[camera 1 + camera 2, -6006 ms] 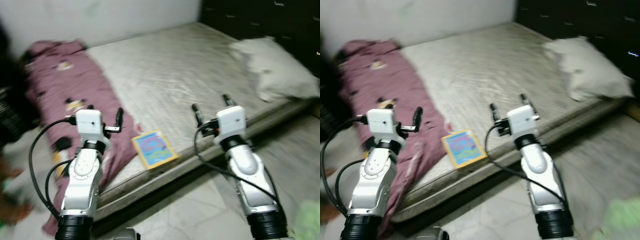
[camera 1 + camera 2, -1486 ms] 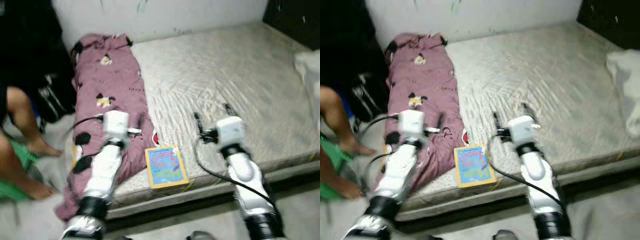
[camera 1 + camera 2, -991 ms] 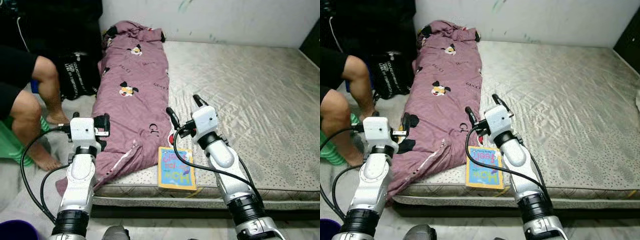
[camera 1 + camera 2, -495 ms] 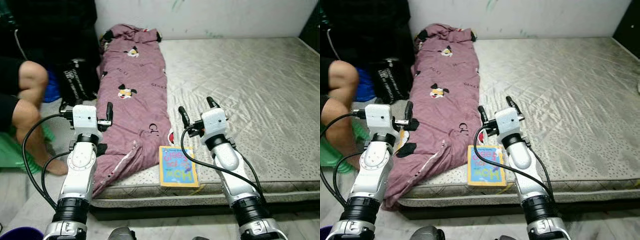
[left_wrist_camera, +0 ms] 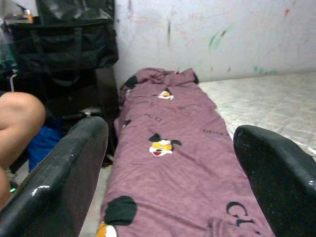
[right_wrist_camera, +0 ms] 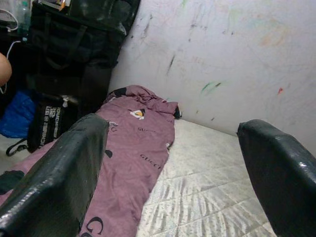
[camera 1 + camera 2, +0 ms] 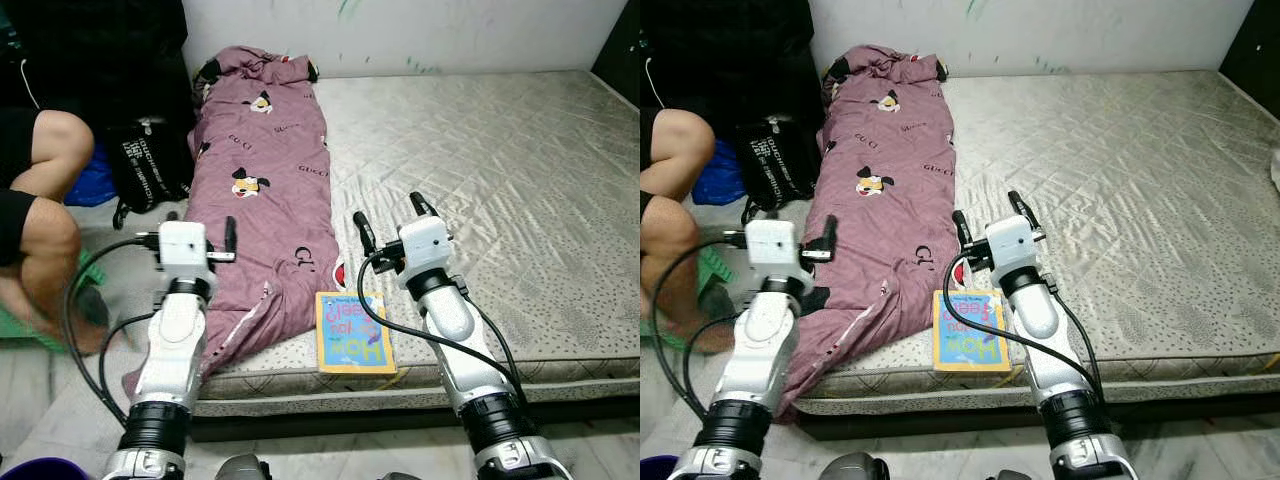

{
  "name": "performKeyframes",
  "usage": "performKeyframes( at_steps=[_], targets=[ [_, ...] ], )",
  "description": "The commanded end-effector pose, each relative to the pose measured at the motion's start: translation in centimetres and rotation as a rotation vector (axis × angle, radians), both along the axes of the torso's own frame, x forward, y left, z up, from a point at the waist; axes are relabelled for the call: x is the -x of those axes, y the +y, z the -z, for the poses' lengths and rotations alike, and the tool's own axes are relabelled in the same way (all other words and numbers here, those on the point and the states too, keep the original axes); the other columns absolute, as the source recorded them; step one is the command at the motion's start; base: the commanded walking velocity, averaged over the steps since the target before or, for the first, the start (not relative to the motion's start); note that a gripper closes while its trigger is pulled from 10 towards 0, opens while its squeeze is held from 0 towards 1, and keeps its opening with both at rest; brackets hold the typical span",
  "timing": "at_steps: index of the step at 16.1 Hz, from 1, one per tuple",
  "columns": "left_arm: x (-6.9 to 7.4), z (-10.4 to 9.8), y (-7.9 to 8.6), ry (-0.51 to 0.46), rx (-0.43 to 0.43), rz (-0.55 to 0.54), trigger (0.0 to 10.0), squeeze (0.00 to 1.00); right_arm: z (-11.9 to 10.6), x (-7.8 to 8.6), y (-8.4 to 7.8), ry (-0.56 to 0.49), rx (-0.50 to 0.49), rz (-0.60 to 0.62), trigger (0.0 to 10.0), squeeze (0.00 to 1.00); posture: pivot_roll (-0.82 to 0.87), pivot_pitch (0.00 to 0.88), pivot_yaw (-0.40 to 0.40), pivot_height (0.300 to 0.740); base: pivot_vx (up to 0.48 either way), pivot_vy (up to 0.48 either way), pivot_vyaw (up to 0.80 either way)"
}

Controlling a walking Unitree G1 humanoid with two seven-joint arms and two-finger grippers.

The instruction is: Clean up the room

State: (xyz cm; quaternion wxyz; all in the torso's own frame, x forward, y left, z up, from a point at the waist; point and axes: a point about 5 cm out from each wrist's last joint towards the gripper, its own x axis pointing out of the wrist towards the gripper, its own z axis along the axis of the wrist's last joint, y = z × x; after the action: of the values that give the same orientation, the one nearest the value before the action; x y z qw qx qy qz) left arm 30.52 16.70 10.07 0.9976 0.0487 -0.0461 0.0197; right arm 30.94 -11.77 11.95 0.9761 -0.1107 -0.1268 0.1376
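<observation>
Purple blanket: spread along mattress at 10 o'clock, lower end hidden behind left gripper.
Book: laid at mattress edge, 6 o'clock.
Right gripper: fingers apart, as are the left's.
Person's legs: cut off at 9 o'clock.

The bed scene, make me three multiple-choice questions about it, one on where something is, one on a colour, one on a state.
1. Where does the book lie?
A. at the mattress's near edge
B. on the floor
C. on the black bag

2. What colour is the blanket?
A. green
B. purple-pink
C. white

3. How are the right end effector's fingers?
A. shut on the book
B. shut on the blanket
C. open, holding nothing

Answers: 1 A, it rests flat by the front edge, beside the blanket. 2 B, the cloth is purple-pink with cartoon prints. 3 C, the fingers stand apart above the mattress, nothing between them.
</observation>
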Motion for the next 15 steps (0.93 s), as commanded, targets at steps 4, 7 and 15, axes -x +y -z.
performKeyframes(
  at_steps=[4, 7, 15],
  targets=[
    [-0.9, -0.7, -0.3, -0.018, 0.003, 0.002, 10.0, 0.00, -0.8, -0.8, 1.2, -0.035, -0.002, -0.029, 10.0, 0.00, -0.02, 0.000, 0.023, 0.740, 0.000, 0.000, 0.00],
    [-0.9, -0.8, -0.4, -0.030, 0.008, -0.002, 10.0, 0.00, -1.0, -1.0, 2.0, -0.050, 0.017, -0.053, 10.0, 0.00, -0.05, 0.000, 0.042, 0.740, 0.000, 0.000, 0.00],
    [0.6, 0.8, -0.3, 0.015, 0.010, 0.004, 10.0, 0.00, 1.0, 1.2, 0.4, 0.002, 0.019, -0.017, 10.0, 0.00, -0.04, 0.000, 0.033, 0.740, 0.000, 0.000, 0.00]
  ],
)
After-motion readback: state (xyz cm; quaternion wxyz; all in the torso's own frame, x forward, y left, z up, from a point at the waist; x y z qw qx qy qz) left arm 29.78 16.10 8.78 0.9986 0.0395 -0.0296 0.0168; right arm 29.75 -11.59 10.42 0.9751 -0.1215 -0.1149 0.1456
